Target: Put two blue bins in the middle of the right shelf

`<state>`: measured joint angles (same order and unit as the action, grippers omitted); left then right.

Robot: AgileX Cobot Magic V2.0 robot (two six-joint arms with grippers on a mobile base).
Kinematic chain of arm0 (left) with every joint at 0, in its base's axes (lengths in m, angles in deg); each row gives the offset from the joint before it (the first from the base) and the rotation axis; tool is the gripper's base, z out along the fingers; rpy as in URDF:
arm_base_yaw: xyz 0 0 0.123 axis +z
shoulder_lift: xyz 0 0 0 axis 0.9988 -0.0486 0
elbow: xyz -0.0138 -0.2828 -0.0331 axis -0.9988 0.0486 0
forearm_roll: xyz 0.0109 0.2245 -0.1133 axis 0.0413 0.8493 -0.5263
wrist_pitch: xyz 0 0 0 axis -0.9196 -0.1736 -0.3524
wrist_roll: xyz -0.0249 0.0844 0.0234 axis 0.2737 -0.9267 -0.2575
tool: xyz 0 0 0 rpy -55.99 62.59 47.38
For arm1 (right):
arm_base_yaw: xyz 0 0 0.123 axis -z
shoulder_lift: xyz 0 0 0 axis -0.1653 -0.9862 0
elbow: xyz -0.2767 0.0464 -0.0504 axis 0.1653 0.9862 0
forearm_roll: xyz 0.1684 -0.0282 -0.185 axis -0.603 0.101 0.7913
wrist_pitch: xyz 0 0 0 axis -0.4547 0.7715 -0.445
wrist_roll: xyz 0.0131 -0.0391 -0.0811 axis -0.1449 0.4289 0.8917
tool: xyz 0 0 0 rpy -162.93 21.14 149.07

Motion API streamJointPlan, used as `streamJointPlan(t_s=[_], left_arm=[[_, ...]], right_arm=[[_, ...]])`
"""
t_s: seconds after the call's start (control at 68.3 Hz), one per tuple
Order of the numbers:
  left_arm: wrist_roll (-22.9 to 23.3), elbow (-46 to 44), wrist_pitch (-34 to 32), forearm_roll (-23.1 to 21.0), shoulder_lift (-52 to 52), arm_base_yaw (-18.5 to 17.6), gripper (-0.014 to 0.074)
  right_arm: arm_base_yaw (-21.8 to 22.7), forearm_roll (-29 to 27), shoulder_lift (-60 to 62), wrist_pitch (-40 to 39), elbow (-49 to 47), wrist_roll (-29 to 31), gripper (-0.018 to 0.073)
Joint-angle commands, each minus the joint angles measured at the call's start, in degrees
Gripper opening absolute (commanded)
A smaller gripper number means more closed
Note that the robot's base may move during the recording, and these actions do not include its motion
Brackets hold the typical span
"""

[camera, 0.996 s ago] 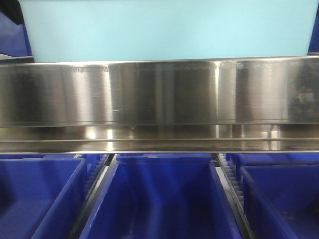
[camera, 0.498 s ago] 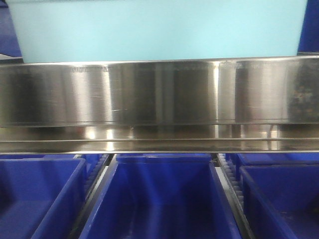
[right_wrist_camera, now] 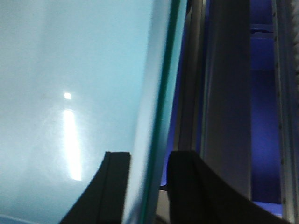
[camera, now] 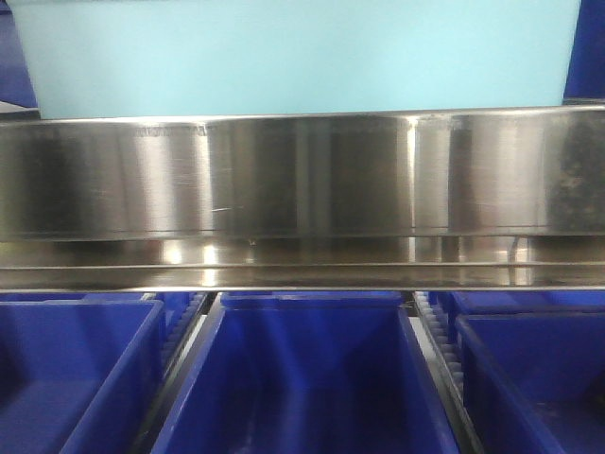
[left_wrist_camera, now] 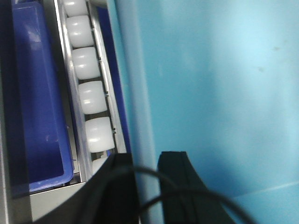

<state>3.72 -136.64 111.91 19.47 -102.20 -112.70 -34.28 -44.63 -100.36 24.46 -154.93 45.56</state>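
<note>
A light blue bin (camera: 293, 57) fills the top of the front view, its base level with the steel shelf rail (camera: 302, 175). In the left wrist view my left gripper (left_wrist_camera: 148, 184) is shut on the bin's left wall (left_wrist_camera: 140, 93), one black finger (left_wrist_camera: 122, 186) outside and the other inside. In the right wrist view my right gripper (right_wrist_camera: 148, 184) is shut on the right wall (right_wrist_camera: 156, 93), with a finger (right_wrist_camera: 117, 186) inside the bin. Neither gripper shows in the front view.
Three dark blue bins (camera: 302, 378) sit side by side on the level below the rail. White rollers (left_wrist_camera: 91, 98) and another dark blue bin (left_wrist_camera: 39, 93) lie just left of the held bin. A steel upright (right_wrist_camera: 226, 116) stands close on its right.
The light blue bin has shifted a little to the left in the front view. The rail and the lower bins have not moved.
</note>
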Motion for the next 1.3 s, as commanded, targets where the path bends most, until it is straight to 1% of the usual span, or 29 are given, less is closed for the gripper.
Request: streamJointPlan(t_s=[0.0,0.132,0.366,0.571,0.922,1.098,1.288], left_arm=[[-0.50,-2.24,-0.22,-2.31,2.81,-0.18,-0.0111],[-0.50,-6.03,-0.22,-2.31,4.26,-0.18,-0.0111],[-0.50,-14.19,-0.22,-2.39,6.47,-0.18,-0.0111],[-0.50,-21.05,-0.59,-2.39,7.58,-0.18,-0.0111],[-0.50,-22.14,-0.97,-2.39,7.35,-0.18,-0.0111],[-0.50,-22.14,-2.26,-2.39,7.35,-0.18,-0.0111],[-0.50,-22.14,-5.33,-2.39,7.35,-0.18,-0.0111]], right_arm=[[0.05,1.14,1.86,-2.23,-1.26,-1.48,-0.0154],[0.05,1.14,2.72,-1.99,-5.43,-1.48,-0.0154],[0.05,1.25,3.13,-1.02,-16.50,-1.48,-0.0154],[0.05,1.25,3.13,-0.76,-22.54,-1.24,-0.0154],[0.05,1.25,3.13,-1.14,-23.58,-1.24,-0.0154],[0.05,1.25,3.13,-1.14,-23.58,-1.24,-0.0154],[0.05,1.25,3.13,-1.14,-23.58,-1.24,-0.0154]])
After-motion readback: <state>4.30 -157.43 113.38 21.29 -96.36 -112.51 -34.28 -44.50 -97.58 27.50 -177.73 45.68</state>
